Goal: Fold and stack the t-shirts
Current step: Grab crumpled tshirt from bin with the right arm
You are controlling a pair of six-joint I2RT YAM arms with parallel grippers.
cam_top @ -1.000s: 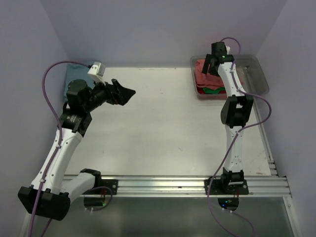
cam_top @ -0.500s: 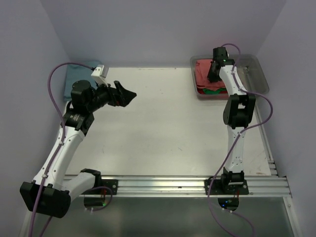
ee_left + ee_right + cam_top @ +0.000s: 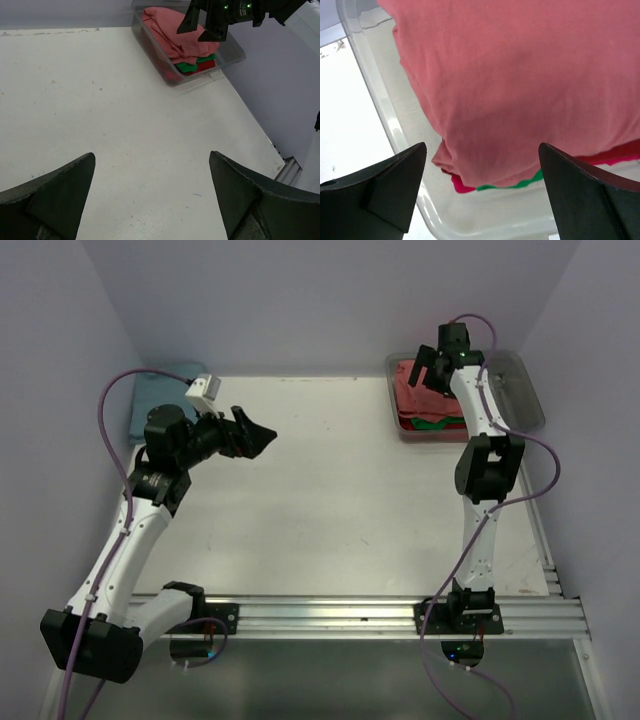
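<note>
**Three shirts in the bin, one on the table, both hands spread**

Top view: one clear plastic bin (image 3: 518, 390) sits at the far right corner of the table (image 3: 330, 510). It holds a stack of three t-shirts: the salmon-red shirt (image 3: 412, 392) on top, a strip of the green shirt (image 3: 428, 423) below it, and the red shirt (image 3: 445, 430) at the bottom edge. A fourth, the teal-blue shirt (image 3: 150, 402), lies folded at the far left corner of the table, well apart from the bin. The right hand (image 3: 428, 368) hangs over the bin's stack with its fingers spread, pinching nothing. The left hand (image 3: 256, 430) is held above the table's left half, also spread and empty.

Left wrist view: the left hand (image 3: 151, 154) gapes wide over bare table (image 3: 100, 100). Beyond it, the bin (image 3: 231, 54) shows the salmon-red shirt (image 3: 167, 32) piled over the green shirt (image 3: 187, 66) and red shirt (image 3: 206, 64). The right hand (image 3: 195, 31) is poised above them.

Right wrist view: the right hand (image 3: 481, 145) is spread wide just above the salmon-red shirt (image 3: 520, 85). The green shirt (image 3: 512, 184) and red shirt (image 3: 462, 188) peek out under its edge, inside the bin (image 3: 405, 125)
</note>
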